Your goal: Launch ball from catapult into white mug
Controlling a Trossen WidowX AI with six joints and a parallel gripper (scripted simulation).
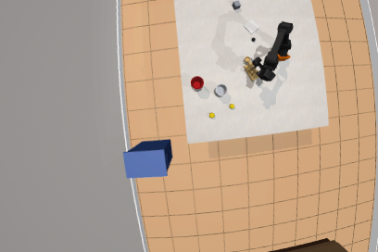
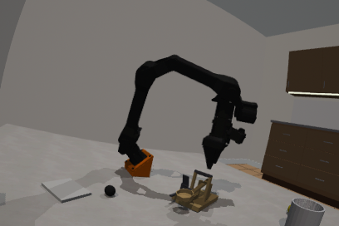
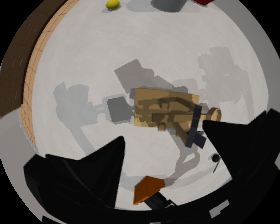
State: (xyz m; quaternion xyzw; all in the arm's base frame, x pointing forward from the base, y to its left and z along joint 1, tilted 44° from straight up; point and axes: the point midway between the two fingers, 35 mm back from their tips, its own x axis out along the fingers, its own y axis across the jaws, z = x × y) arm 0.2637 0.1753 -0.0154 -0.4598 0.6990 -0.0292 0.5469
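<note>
claw (image 2: 209, 167) (image 3: 165, 132): wide open, nothing in it
catapult (image 1: 251, 71) (image 2: 198, 199) (image 3: 163, 109): below claw, base running crosswise between the tips I guess

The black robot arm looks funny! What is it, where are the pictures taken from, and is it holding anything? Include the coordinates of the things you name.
It's a jointed black robot arm (image 1: 279, 44) (image 2: 193, 68) on an orange base. One picture looks down from above, one looks from the side, and one looks past the arm's own fingers. The gripper (image 2: 209, 167) (image 3: 165, 132) is open, holding nothing, above a small wooden catapult (image 1: 251, 71) (image 2: 203, 203) (image 3: 147, 109). A small black ball (image 1: 253, 40) (image 2: 110, 190) (image 3: 215, 158) lies on the surface, along with a red cup (image 1: 196, 82).
</note>
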